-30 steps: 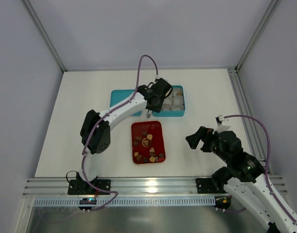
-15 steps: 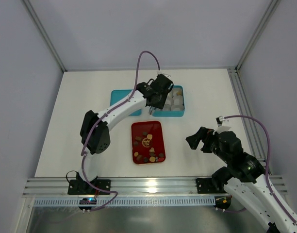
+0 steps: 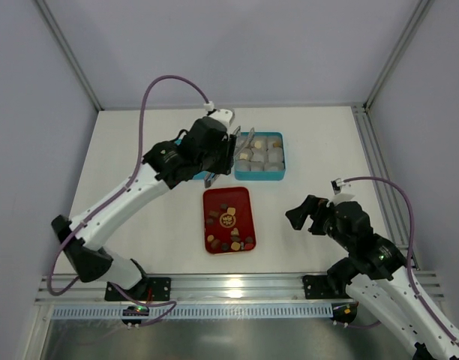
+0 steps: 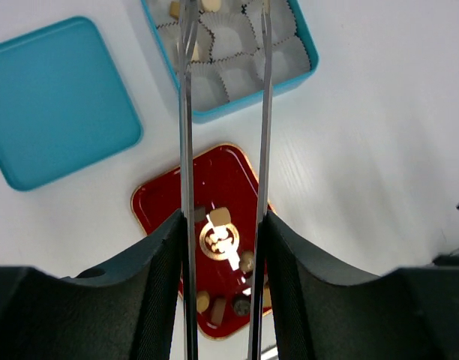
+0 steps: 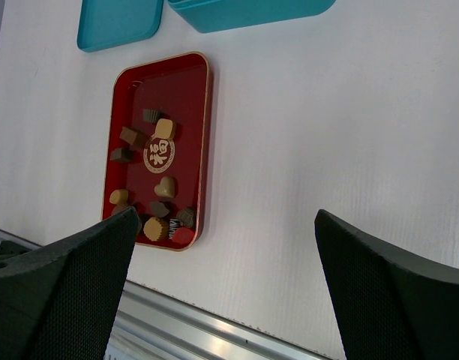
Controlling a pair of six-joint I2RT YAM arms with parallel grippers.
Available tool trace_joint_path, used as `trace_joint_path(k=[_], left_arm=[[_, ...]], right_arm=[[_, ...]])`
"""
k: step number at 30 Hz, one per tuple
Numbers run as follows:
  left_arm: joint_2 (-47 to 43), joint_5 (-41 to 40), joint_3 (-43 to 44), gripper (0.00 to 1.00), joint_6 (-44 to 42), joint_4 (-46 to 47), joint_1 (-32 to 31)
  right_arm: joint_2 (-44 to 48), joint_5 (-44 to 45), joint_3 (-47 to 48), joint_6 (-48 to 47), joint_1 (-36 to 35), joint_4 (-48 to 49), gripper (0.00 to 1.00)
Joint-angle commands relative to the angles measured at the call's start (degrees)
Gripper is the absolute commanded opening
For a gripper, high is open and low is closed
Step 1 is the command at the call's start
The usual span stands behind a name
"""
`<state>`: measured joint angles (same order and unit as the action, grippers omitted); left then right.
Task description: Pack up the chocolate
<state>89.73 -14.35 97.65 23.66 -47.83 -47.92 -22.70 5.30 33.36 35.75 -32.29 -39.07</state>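
Left claw (image 4: 226, 22): long blades narrowly apart, nothing between, tips against blue box (image 4: 289, 79) at frame top. Chocolate (image 4: 219, 216) mostly loose in red tray (image 4: 158, 206), lower centre. Best: descend square over one isolated piece, straddle, pinch gently.

A glossy red rectangular tray with a gold rim (image 3: 241, 201) lies in the middle of the white table (image 3: 327, 142). Just behind it stands an open teal box (image 4: 246, 91) — crinkled grey-white paper cups (image 4: 233, 45) line its inside. A square teal lid (image 4: 61, 97) lies flat to its left, not touching. An aluminium rail (image 3: 237, 288) runs along the near edge.
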Motion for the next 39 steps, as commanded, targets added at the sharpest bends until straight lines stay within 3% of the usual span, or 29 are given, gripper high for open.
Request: trace_joint_path(k=[1, 7, 15, 39], left_arm=[[-7.5, 0.6, -8.0, 0.45, 3.3, -2.4, -0.9], [-18.6, 0.3, -21.1, 0.45, 7.5, -6.8, -2.4], [-23.5, 2.7, -32.8, 0.48, 11.1, -5.3, -3.9], [-16.6, 2.0, -37.7, 0.47, 13.2, 0.9, -6.1]], right_arm=[[-0.9, -0.3, -1.2, -0.1, -0.2, 3.4, 1.00], [-1.6, -1.1, -2.1, 0.4, -0.2, 5.3, 1.00], [-2.5, -1.7, -3.0, 0.7, -0.2, 6.3, 1.00], [-1.8, -1.4, -2.9, 0.9, -0.1, 5.1, 1.00]])
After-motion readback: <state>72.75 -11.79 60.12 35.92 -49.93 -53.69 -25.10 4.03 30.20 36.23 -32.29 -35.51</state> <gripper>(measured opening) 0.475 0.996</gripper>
